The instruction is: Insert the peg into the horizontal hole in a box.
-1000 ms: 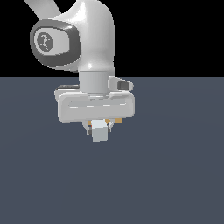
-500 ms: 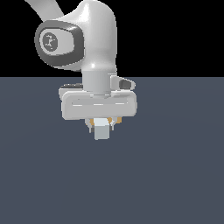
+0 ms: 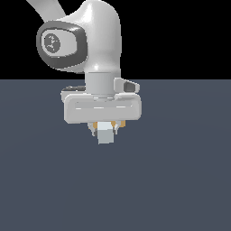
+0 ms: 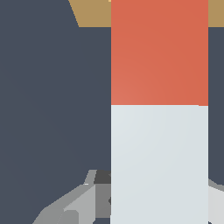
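The fingers (image 3: 105, 127), clamped on the peg (image 4: 159, 109), have drifted slightly rightward (exterior view), red end reaching the box (image 4: 94, 12), so insertion looks close.

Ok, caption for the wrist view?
Gripper holding long square white-grey peg, red-orange end toward orange-tan box.

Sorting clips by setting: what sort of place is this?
Likely a bare simulated test scene: flat grey floor, black void behind, one gripper holding a peg near a tan box.
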Controlling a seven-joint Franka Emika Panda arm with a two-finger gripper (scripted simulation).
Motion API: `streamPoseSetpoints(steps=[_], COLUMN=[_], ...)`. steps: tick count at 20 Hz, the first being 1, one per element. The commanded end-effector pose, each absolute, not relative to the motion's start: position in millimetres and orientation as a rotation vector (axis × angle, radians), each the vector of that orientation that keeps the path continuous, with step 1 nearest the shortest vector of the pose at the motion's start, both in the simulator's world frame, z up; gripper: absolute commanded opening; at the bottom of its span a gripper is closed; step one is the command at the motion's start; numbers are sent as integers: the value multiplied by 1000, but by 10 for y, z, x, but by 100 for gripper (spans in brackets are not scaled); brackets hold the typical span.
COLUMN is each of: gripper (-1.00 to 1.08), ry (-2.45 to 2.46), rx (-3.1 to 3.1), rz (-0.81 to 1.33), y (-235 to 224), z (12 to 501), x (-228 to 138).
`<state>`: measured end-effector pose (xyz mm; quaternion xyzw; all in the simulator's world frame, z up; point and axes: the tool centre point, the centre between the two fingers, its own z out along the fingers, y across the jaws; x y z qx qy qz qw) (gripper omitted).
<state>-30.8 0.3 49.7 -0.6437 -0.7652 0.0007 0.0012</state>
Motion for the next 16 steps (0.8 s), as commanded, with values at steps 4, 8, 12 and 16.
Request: streamPoseSetpoints(steps=[4, 8, 12, 16], gripper=[-100, -100, -100, -100], ry=[-2404, -2404, -2405, -2405], rx=[-2021, -2022, -2022, -2022], rz=[-1, -1, -2, -3], y=[130, 363, 649, 827], z=[508, 511, 516, 518], x=[-331, -372, -421, -450])
